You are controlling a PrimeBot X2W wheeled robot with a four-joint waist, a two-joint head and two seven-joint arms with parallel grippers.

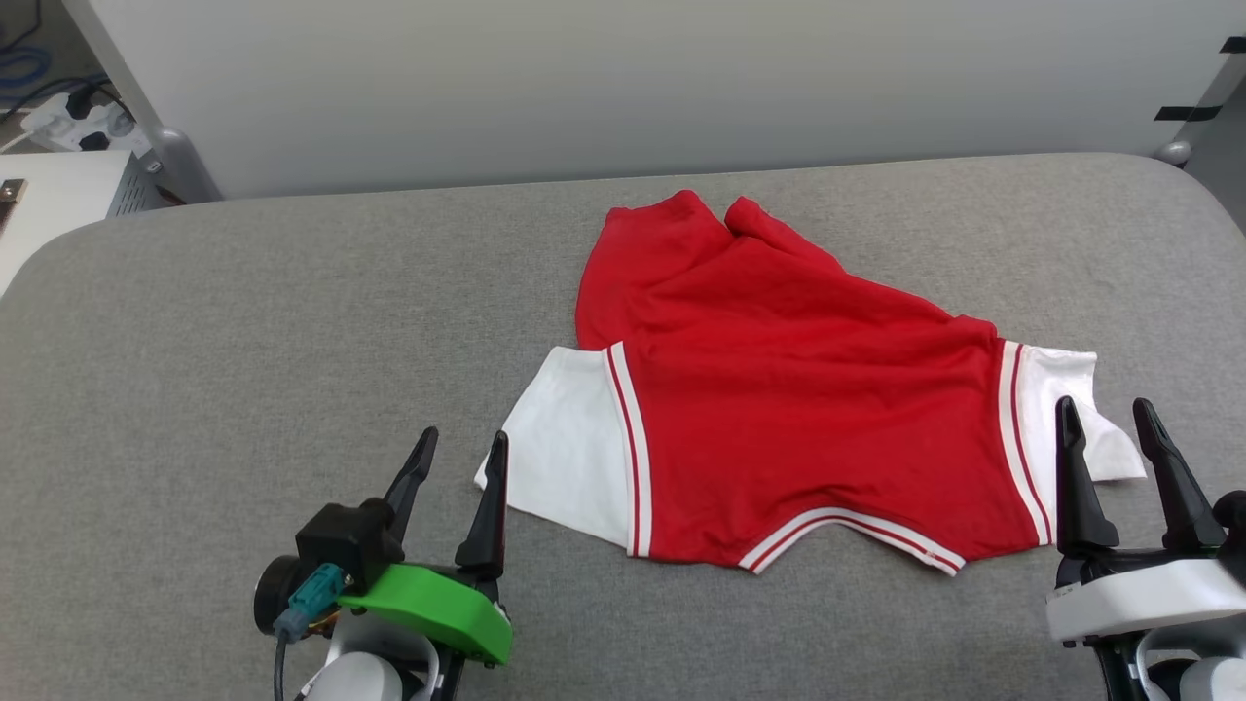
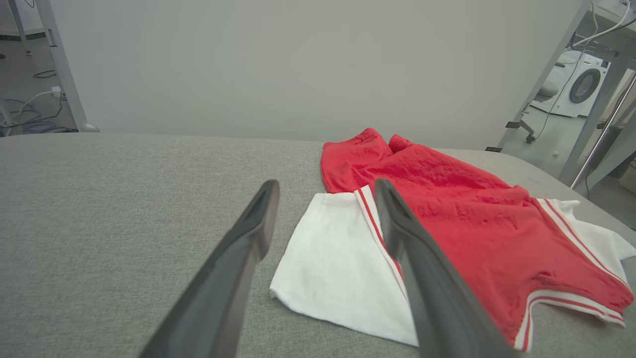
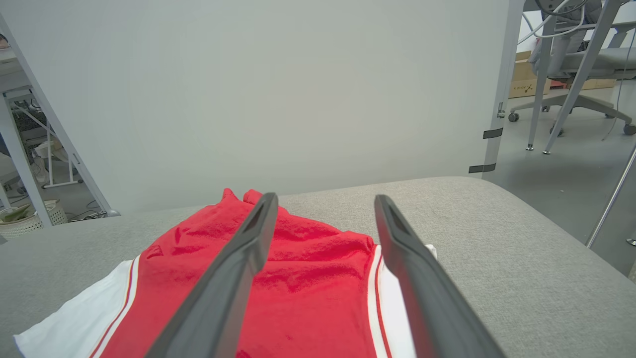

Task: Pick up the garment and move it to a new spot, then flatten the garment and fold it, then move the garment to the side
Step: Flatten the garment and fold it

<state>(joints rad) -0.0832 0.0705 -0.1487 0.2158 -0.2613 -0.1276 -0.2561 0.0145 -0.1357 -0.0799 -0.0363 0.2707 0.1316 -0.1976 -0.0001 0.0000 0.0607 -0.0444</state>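
Observation:
The garment lies spread on the grey padded table, right of centre, plain red side up, collar toward me; its lettering is hidden. White sleeves stick out at both sides, one at the left and one at the right. The hem end at the far side is bunched and partly folded over. My left gripper hovers open just left of the left sleeve, nothing between its fingers. My right gripper stands open over the right sleeve's edge, holding nothing. From the right wrist, the red cloth lies under and between the fingers.
A pale wall panel stands behind the table's far edge. The table's left half is bare grey fabric. Off the table's right side are chairs and table legs; a washing machine stands in the distance.

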